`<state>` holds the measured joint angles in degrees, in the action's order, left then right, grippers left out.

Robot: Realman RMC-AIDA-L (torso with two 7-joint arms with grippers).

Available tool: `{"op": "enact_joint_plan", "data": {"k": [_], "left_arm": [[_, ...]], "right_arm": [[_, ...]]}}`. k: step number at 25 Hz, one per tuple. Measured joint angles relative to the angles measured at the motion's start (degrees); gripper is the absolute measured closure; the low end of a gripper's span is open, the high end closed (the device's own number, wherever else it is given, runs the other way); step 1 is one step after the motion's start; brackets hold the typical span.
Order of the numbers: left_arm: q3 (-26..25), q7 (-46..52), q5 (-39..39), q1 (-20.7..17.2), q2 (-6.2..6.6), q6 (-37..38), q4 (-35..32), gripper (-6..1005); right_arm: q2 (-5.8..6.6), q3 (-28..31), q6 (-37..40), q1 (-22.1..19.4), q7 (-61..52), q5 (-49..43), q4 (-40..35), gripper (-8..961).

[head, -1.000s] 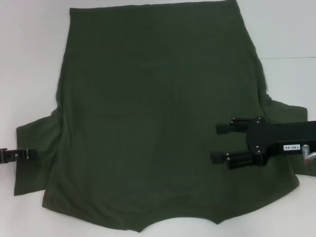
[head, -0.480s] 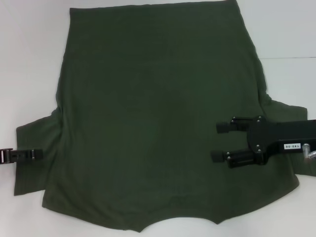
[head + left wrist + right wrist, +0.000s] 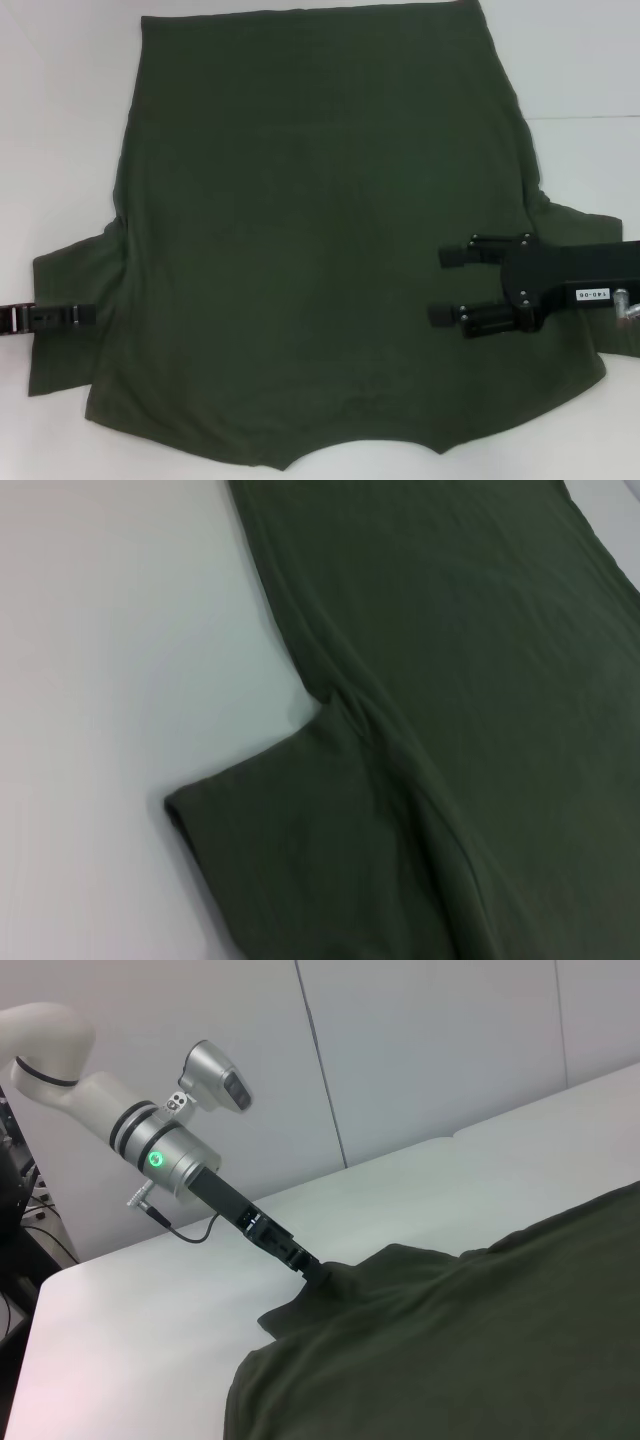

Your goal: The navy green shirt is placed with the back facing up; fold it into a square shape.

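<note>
Head view shows one navy green shirt [image 3: 320, 250] spread flat, plain side up, on one white table [image 3: 60, 120], with two grippers at work. The right gripper [image 3: 447, 285] reaches in level from three o'clock, its two fingers apart, hovering over the shirt's right side just inside the sleeve. The left gripper [image 3: 85, 315] comes in from nine o'clock, low over the left sleeve; whether it is clenched cannot be told. The right wrist view adds what the head view lacks: the left arm [image 3: 160, 1150] slanting down, its tip meeting the sleeve's raised edge. The left wrist view shows only sleeve, armpit, shirt body and table.
</note>
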<state>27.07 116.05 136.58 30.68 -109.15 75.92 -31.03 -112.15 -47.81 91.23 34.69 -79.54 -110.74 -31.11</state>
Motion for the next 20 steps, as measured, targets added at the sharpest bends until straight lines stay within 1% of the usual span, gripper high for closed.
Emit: {"op": "enact_joint_plan", "data": {"k": [13, 20], "left_arm": [[-0.01, 0.06, 0.29, 0.0, -0.01, -2.01, 0.0, 150], [-0.01, 0.55, 1.44, 0.1, -0.01, -3.14, 0.0, 403]], "right_arm": [[0.0, 0.12, 0.0, 0.03, -0.06, 0.0, 0.0, 13], [0.0, 0.15, 0.0, 0.2, -0.38, 0.0, 0.0, 13]]}}
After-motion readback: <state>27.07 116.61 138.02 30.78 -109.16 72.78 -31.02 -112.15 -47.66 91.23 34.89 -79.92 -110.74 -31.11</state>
